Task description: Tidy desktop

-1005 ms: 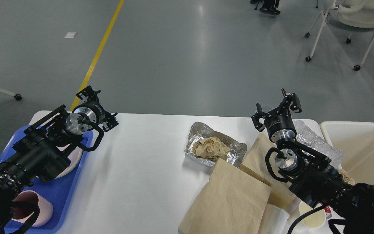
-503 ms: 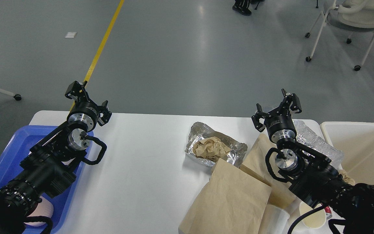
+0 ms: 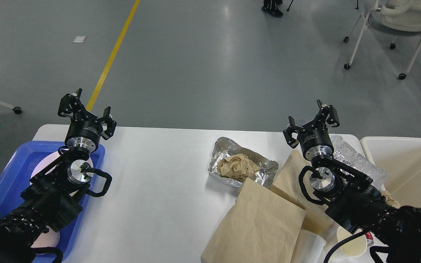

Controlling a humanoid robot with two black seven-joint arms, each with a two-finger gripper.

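**Both grippers empty, litter waits at lower right**

Head view: the desktop [image 3: 159, 182] fills the lower half of the frame, white and bare through the middle. My left gripper [image 3: 84, 111] is up at the left, above the far end of the blue tray [image 3: 7, 171], fingers spread, nothing between them. My right gripper [image 3: 312, 118] is at the right, above the table's far edge, fingers also spread and empty.

The litter sits right of centre. A foil tray [image 3: 265, 170] holds a crumpled paper wad [image 3: 236, 166]. A brown bag [image 3: 260, 223] lies flat at the lower centre, its top edge overlapping the foil. A piece of clear bubble wrap is partly hidden behind my right arm, just beside the bin [image 3: 408, 164] at the right edge. A paper cup [image 3: 353, 246] peeks out at the bottom right.

My read on handling:
- All looks light.
- Foil: thin, crushes easily, so I'd pinch the raised rim.
- Wad: soft, so I'd grab it across the middle.
- Bag: limp and flat, hard to get under, so I'd take the free top corner.
- Desktop itself is rigid; nothing to grasp there.
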